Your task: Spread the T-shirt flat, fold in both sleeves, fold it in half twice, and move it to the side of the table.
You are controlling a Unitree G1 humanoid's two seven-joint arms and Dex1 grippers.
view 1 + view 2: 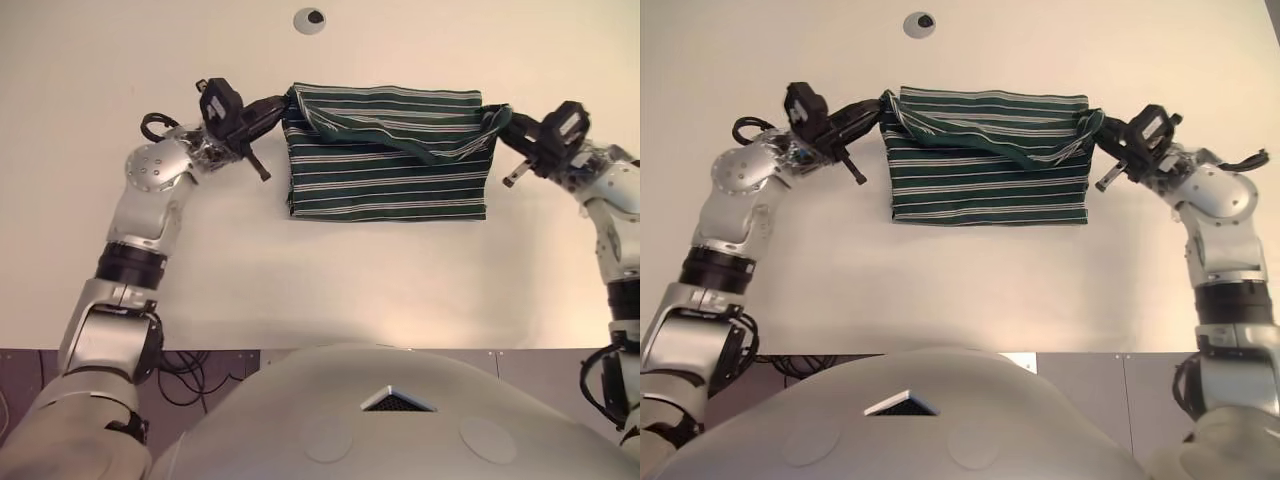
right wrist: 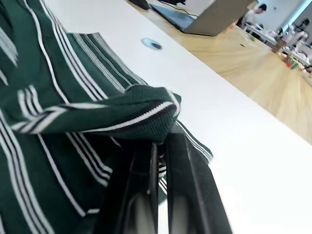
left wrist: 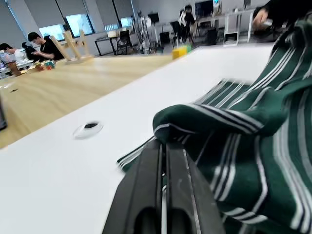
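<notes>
While bunched cloth hides their tips, the left gripper (image 1: 281,106) and right gripper (image 1: 504,124) pinch the far corners of the T-shirt (image 1: 390,170) on the white table (image 1: 300,280), with a grommet (image 1: 310,19) beyond it.

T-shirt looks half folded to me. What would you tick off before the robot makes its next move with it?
1. Grip of the left jaws on the far left corner of the T-shirt: ok, shut on it.
2. Grip of the right jaws on its far right corner: ok, shut on it.
3. Held edge pulled straight between the two grips: not ok, it sags in the middle.
4. Lower layer flat on the table, near edge straight: ok.
5. Sleeves tucked in, none sticking out at the sides: ok.
6. How many layers of cloth each grip holds: cannot tell.
</notes>
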